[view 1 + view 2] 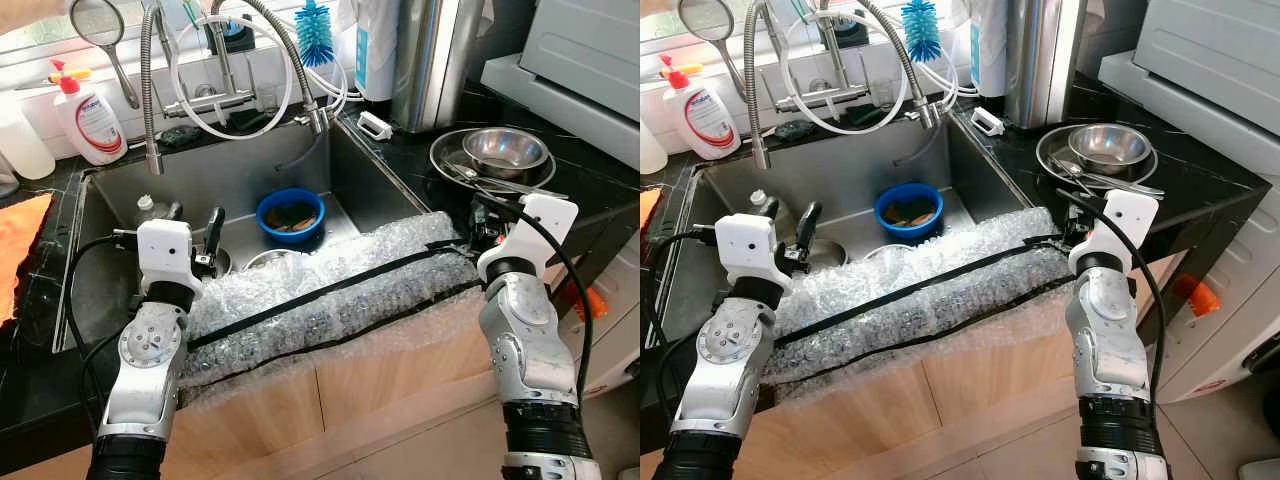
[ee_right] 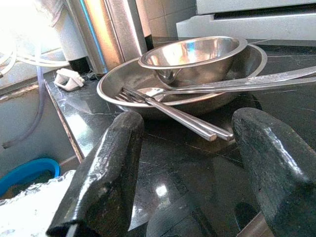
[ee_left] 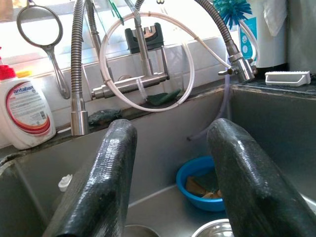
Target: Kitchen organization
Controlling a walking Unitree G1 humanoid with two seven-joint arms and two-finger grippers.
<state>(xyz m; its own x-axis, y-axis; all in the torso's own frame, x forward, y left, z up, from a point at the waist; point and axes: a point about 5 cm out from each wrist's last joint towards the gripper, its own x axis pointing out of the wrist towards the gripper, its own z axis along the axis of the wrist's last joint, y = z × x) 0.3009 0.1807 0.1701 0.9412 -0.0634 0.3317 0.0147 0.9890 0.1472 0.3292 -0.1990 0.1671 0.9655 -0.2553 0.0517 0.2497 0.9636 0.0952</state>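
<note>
— What do your head cameras show?

— My left gripper (image 1: 205,235) hangs over the steel sink (image 1: 250,175), its fingers apart and holding nothing. A blue bowl (image 1: 290,215) sits on the sink floor, well past it. Bubble wrap (image 1: 330,290) with black tape lines covers the front edge. My right gripper (image 1: 1072,222) hovers at the black bench (image 1: 1200,170), just short of a wide steel plate (image 1: 1055,150) carrying a steel bowl (image 1: 1110,145) and cutlery.

— And the left wrist?

— My two fingers (image 3: 106,177) stand wide apart, empty. Between them I see the blue bowl (image 3: 197,182); behind are the coiled faucet (image 3: 76,74) and a soap bottle (image 3: 24,113).

— The right wrist?

— Fingers (image 2: 103,173) spread, nothing gripped. Ahead, the steel bowl (image 2: 197,52) rests in the plate (image 2: 118,91), with a fork (image 2: 173,111) and spoon (image 2: 222,86) lying across its rim.
</note>
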